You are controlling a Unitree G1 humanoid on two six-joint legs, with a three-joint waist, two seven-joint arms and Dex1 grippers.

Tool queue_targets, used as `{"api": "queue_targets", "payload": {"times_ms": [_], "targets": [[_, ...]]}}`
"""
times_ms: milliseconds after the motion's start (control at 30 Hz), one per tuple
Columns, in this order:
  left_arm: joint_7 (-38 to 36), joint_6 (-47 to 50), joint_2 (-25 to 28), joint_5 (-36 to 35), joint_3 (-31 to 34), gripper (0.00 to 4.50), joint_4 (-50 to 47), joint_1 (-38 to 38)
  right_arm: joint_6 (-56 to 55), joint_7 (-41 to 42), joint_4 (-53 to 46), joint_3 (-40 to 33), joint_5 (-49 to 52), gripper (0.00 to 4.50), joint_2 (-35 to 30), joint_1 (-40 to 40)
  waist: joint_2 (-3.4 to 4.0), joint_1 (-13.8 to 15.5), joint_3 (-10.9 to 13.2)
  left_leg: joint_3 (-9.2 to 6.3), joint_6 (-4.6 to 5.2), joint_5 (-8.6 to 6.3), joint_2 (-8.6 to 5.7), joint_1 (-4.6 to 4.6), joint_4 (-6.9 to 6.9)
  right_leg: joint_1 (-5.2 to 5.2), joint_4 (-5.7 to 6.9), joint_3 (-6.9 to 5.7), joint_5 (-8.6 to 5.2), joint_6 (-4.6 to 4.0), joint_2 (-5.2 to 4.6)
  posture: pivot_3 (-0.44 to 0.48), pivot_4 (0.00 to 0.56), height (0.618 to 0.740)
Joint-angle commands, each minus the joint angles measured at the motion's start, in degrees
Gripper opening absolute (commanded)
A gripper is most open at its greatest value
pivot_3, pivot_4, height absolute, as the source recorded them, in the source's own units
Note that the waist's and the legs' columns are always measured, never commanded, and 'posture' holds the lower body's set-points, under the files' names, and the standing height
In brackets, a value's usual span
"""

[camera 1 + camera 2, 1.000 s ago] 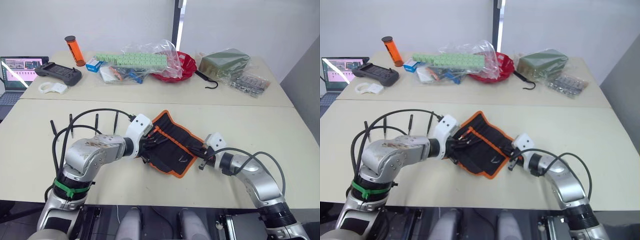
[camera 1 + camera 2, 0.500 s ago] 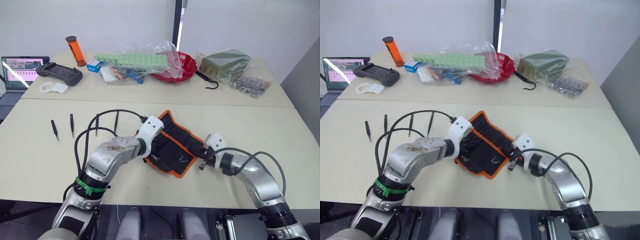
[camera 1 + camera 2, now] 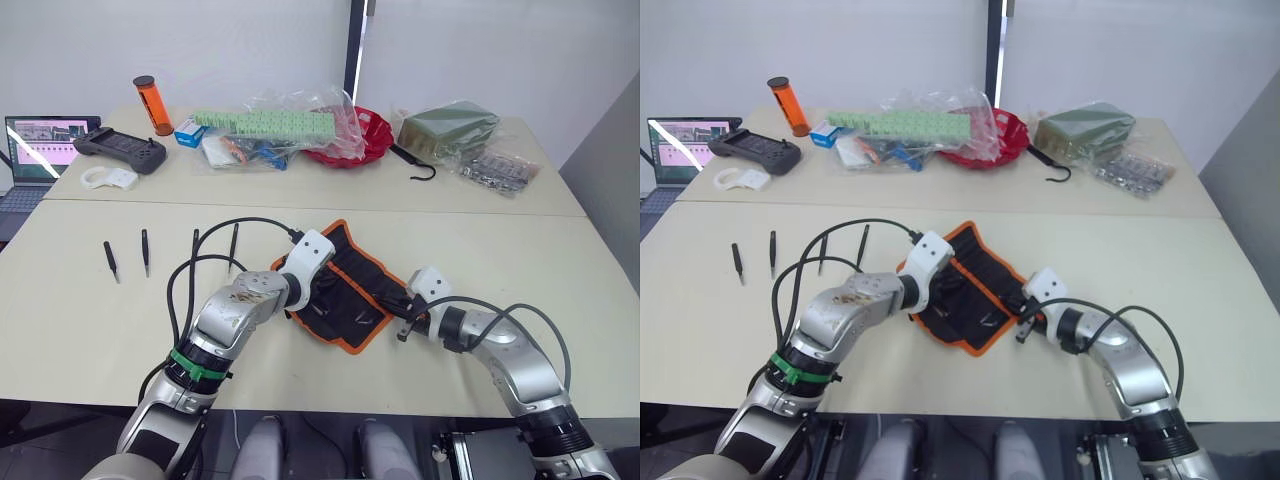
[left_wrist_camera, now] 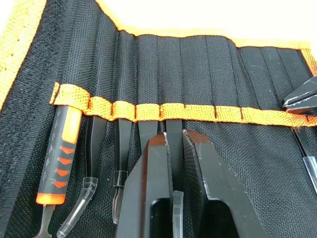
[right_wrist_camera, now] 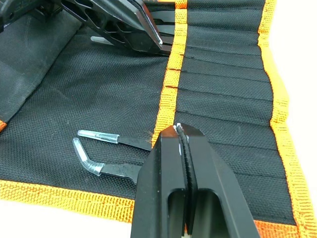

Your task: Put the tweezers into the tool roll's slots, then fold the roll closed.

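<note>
The tool roll (image 3: 358, 292) lies open on the near table, black with orange edging. My left gripper (image 4: 176, 136) is over its middle, shut on one of the tweezers (image 4: 177, 206), whose tip points out of a slot (image 4: 173, 126) under the orange band. An orange-handled tool (image 4: 62, 158) and two capped tweezers (image 4: 120, 153) sit in neighbouring slots. My right gripper (image 5: 179, 130) is shut on the roll's orange pocket trim (image 5: 168, 99) near the right end, beside two more capped tweezers (image 5: 111, 168). Several loose tweezers (image 3: 145, 250) lie on the table to the left.
On the far table stand a red tray (image 3: 372, 135), a black hook (image 3: 425, 165), a plastic bag of green parts (image 3: 270, 122), an orange cylinder (image 3: 150, 100), a controller (image 3: 118, 148), a laptop (image 3: 38, 142) and a green bag (image 3: 450, 125).
My left arm has swung right, carrying its gripper from the roll's left edge to its middle. My right gripper has stayed put.
</note>
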Motion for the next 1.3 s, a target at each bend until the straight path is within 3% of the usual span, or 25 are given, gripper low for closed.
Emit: {"api": "queue_targets", "payload": {"times_ms": [33,133,300,567,700,767,933,1033,1300], "targets": [[-1.2,-0.1,1.0,-0.1,2.5,1.89,-2.4,-0.8,1.2,1.2,1.1,1.7,-1.1,0.00,-0.2,0.9,0.00,0.0,0.0,0.00,0.00,0.00,0.00,0.00,0.00,0.00,-0.01,0.00,0.00,0.00,0.00,0.000,0.150,0.740],[-2.5,2.0,2.5,-1.8,5.1,2.90,-5.0,-0.7,1.0,1.2,1.7,1.8,-1.2,0.00,-0.2,0.9,0.00,-0.2,0.0,0.00,0.00,0.00,0.01,0.02,-0.06,-0.01,-0.01,0.00,0.00,0.00,0.01,0.000,0.150,0.740],[-4.0,8.8,4.1,-8.2,15.5,4.45,-7.3,-0.3,0.5,1.5,3.0,2.0,-1.6,0.00,-0.1,0.2,0.00,-0.3,0.0,-0.02,0.00,0.00,0.01,0.04,-0.06,0.02,-0.05,-0.01,0.00,0.00,0.00,0.000,0.150,0.740],[-5.5,8.9,13.3,-13.4,34.0,4.49,-10.4,5.7,-0.9,2.3,5.4,1.7,-1.3,0.00,0.8,-1.2,0.00,-0.5,0.0,-0.01,0.00,0.00,0.05,0.20,-0.19,0.07,-0.06,-0.01,0.00,0.00,0.01,0.000,0.150,0.740],[-5.1,-4.2,16.6,-9.5,45.9,4.49,-14.5,19.5,-2.6,3.5,7.8,1.3,-1.3,0.00,1.1,-2.1,-0.02,-0.9,0.0,0.10,-0.01,-0.01,0.11,0.29,-0.32,0.07,-0.13,0.04,0.01,-0.03,-0.01,0.000,0.150,0.740],[-5.4,-6.3,17.1,-9.9,51.8,4.49,-16.9,26.3,-3.9,4.2,9.6,1.1,-1.5,0.00,1.0,-2.8,-0.08,-0.5,-0.1,0.12,-0.02,-0.02,0.18,0.27,-0.34,0.05,-0.16,0.02,0.03,-0.06,0.03,0.000,0.150,0.740],[-5.9,-9.6,14.4,-11.5,63.7,4.49,-18.8,40.5,-6.4,5.3,13.1,0.9,-1.9,0.00,1.2,-4.5,-0.28,0.1,-0.2,0.15,-0.03,-0.02,0.16,0.31,-0.27,0.15,-0.27,0.00,0.05,-0.11,-0.05,0.000,0.150,0.740],[-6.7,-15.7,9.7,-13.0,70.0,4.49,-17.7,47.3,-7.4,5.9,15.2,0.9,-2.0,0.00,1.7,-5.4,-0.35,0.2,-0.3,0.24,-0.04,-0.03,0.20,0.35,-0.29,0.18,-0.34,0.01,0.04,-0.13,-0.07,0.000,0.150,0.740],[-5.4,-27.5,0.7,-12.5,72.5,4.49,-15.0,59.1,-9.0,7.4,17.8,1.7,-2.7,0.00,2.5,-6.6,-0.73,1.0,-0.6,0.42,-0.09,-0.06,0.42,0.40,-0.30,0.29,-0.65,-0.01,0.01,-0.33,-0.03,0.000,0.150,0.740]]}}
